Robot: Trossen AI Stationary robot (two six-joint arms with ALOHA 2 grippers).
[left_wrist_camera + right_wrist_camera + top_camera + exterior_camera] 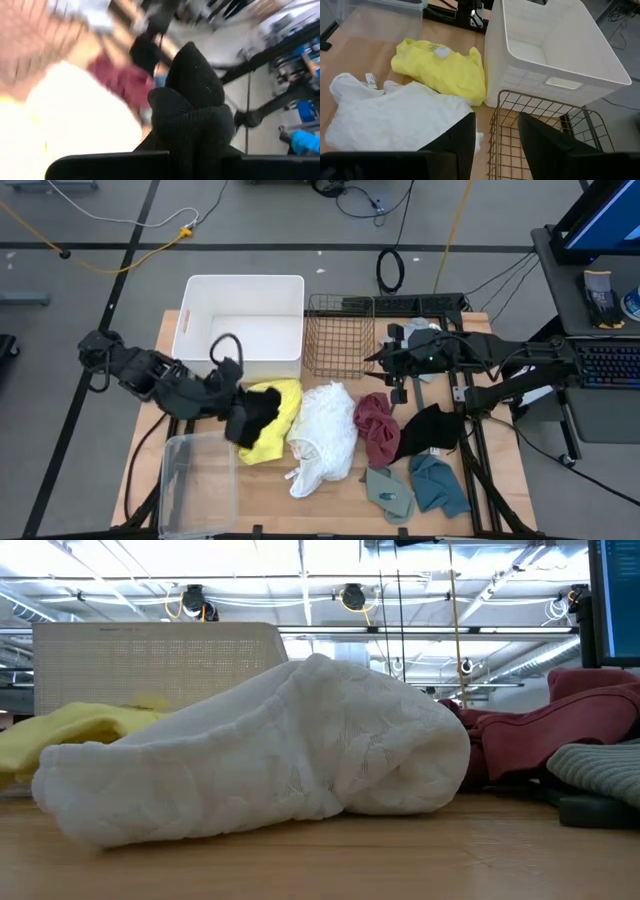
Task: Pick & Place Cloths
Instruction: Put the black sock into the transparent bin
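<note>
Ribbed black cloth (195, 110), bunched.

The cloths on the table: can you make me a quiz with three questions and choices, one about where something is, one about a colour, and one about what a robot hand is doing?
1. Where does the yellow cloth lie?
A. Inside the wire basket
B. On the table just in front of the white bin
C. Under the teal cloth

2. What colour is the cloth between the white cloth and the black cloth on the table?
A. Maroon
B. Orange
C. Blue

3. What is the left gripper doing?
A. Standing open over the bin
B. Resting empty in the clear bin
C. Shut on a black cloth

Answers: 1 B, the yellow cloth sits on the wood beside the bin's wall. 2 A, the maroon cloth lies between them. 3 C, dark fabric hangs from its closed fingers.
</note>
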